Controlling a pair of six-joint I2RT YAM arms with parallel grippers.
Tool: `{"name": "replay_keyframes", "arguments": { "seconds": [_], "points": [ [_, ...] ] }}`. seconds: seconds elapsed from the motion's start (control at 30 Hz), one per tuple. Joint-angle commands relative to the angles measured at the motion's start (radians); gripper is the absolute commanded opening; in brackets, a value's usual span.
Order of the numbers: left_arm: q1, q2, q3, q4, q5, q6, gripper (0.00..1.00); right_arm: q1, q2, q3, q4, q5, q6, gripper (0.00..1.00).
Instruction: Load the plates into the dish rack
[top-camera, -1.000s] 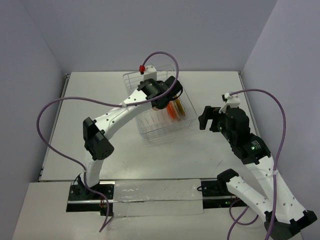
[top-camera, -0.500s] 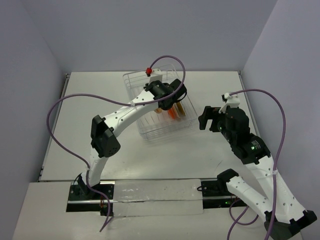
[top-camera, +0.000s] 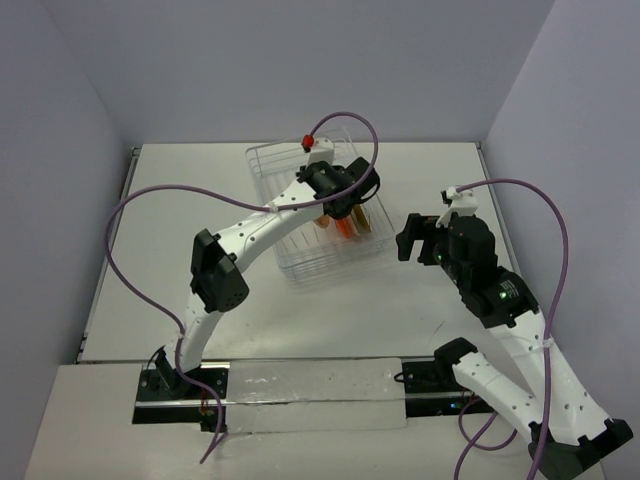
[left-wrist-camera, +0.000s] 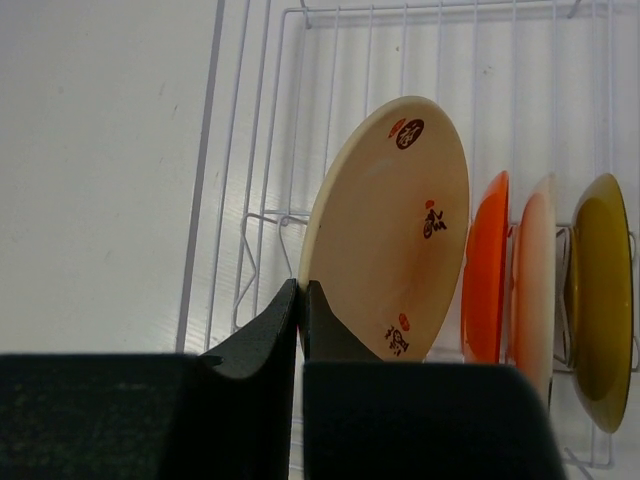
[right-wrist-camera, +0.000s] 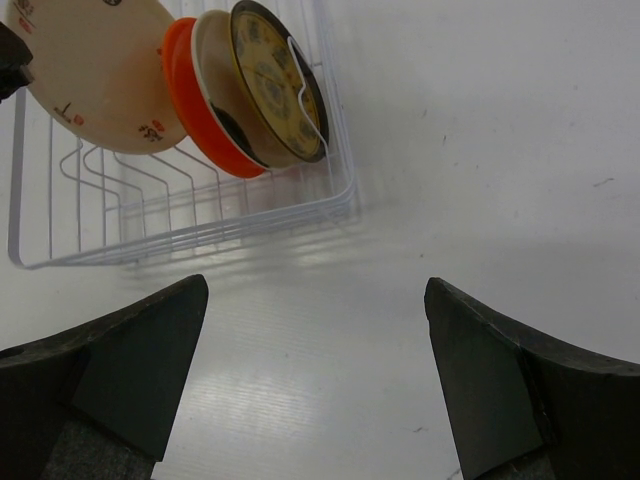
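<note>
Left wrist | left pincer (left-wrist-camera: 302, 290) clamped on glossy round cream plate (left-wrist-camera: 390, 230) | thin-wire dish rack (left-wrist-camera: 204, 150) | right pincer (right-wrist-camera: 315, 290) apart

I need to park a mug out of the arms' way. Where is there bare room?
The table is bare left of the dish rack and in front of it. The rack's prongs left of the plates are free. Its right end is crowded: the left gripper pinches a cream plate beside the orange plate, second cream plate and yellow plate.
</note>
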Motion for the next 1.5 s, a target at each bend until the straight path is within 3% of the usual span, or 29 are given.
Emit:
{"name": "replay_keyframes", "arguments": {
  "seconds": [0.0, 0.17, 0.43, 0.8, 0.9, 1.1, 1.2, 1.37, 1.47],
  "points": [
    [-0.019, 0.017, 0.064, 0.063, 0.018, 0.072, 0.09, -0.006, -0.003, -0.01, 0.046, 0.001, 0.006, 0.96],
    [-0.061, 0.023, 0.065, 0.179, 0.021, 0.208, 0.32, -0.005, 0.0, -0.013, 0.047, 0.005, 0.009, 0.96],
    [-0.082, 0.027, 0.066, 0.225, 0.042, 0.245, 0.33, -0.005, 0.0, -0.014, 0.049, 0.006, 0.009, 0.96],
    [-0.069, -0.211, -0.042, 0.277, 0.08, 0.227, 0.73, -0.006, -0.015, -0.006, 0.047, 0.033, 0.003, 0.97],
    [-0.005, -0.359, -0.201, 0.281, 0.131, 0.145, 0.92, -0.008, -0.027, -0.005, 0.047, 0.043, 0.009, 0.99],
    [0.198, -0.79, -0.73, 0.47, 0.304, 0.06, 0.99, -0.038, -0.034, -0.014, 0.042, 0.05, 0.04, 1.0],
    [0.361, -1.128, -1.073, 0.629, 0.421, 0.061, 0.99, -0.095, -0.02, -0.027, 0.039, 0.032, 0.073, 1.0],
    [0.441, -1.449, -1.292, 0.729, 0.389, 0.049, 0.99, -0.212, 0.012, -0.053, 0.031, 0.017, 0.174, 1.0],
    [0.45, -1.515, -1.312, 0.712, 0.358, 0.07, 0.99, -0.286, 0.029, -0.054, 0.016, -0.028, 0.247, 1.0]
  ]
}}
